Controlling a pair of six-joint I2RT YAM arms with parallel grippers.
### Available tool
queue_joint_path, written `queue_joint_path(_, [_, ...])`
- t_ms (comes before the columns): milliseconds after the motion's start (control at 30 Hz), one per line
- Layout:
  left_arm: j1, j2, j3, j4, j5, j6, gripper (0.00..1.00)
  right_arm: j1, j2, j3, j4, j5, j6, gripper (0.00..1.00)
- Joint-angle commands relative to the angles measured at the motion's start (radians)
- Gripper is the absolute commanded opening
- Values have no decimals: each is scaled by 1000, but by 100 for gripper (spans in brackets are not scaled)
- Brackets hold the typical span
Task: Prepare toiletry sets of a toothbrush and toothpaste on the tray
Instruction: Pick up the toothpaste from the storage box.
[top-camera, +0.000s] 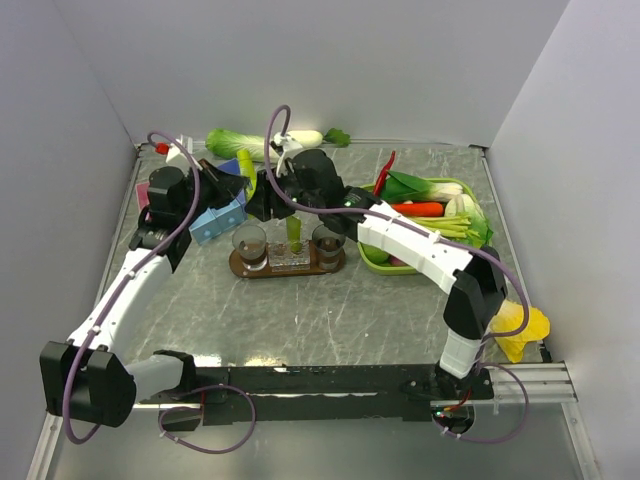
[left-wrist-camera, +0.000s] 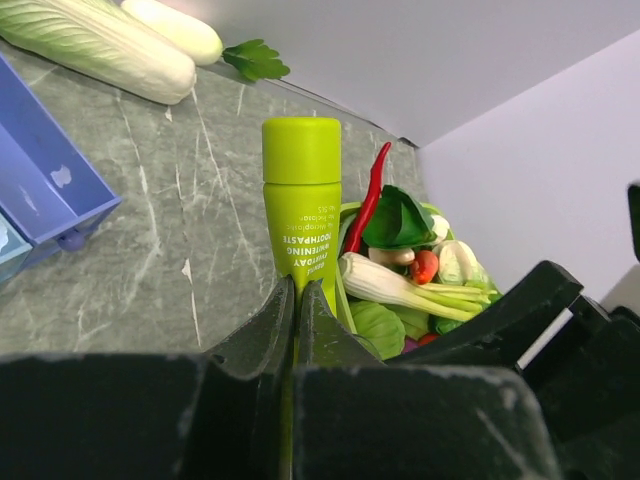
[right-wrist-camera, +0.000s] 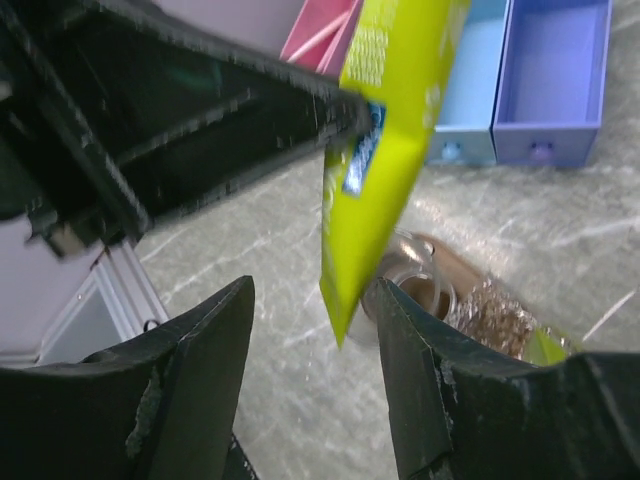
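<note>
The toothpaste (left-wrist-camera: 302, 200) is held up in the air above the table (top-camera: 300, 330), a little behind the tray (top-camera: 236, 265). The left tool (left-wrist-camera: 297, 310) is clamped on it partway down the tube. The round cap (left-wrist-camera: 300, 148) is pointed away from that tool. The thin flat end is stuck out on the other side.

In the right wrist view, that thin end is seen hanging down inside the right tool (right-wrist-camera: 310, 300). The two fingers of this tool are apart, one on each side of the tube. No touch can be seen yet. The tray, with a tumbler (right-wrist-camera: 415, 290) on it, is seen just below.

The tube is likely very light. It looks soft, so it can be bent or squashed if it is squeezed hard. Its skin looks smooth and shiny, so it may be slippery. The cap is probably hard and round, and it could be rolled out of a grip.

The two flat faces near the thin end look like the best place to be gripped. There the tube is flat, so it can be pinched gently and kept from twisting. A soft squeeze is judged to be enough.

No toothbrush can be picked out in these views.
</note>
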Motion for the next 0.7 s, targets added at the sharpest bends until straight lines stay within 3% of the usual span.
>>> queue_joint_path(0, [-14,-20,4,73,12,-13,1,-1,32,58,6,28,-24,56])
queue_joint_path(300, [-20,-17,2,74,11,-11,1,1,55,76,-7,39,-31,44])
queue_joint_path(467, [-28,-11,-4,94,40,-8,2,1,58,78,-10,28,-37,19])
queue_joint_path(567, [-28,-19,-8,111,58,2,21,1,43,70,-13,31,-44,2])
queue_joint_path(600, [-29,-23,-10,113,57,7,34,1,29,66,-14,31,-50,0])
queue_joint_path(667, [-28,-35,2,102,49,38,47,1,10,53,-14,27,-57,0])
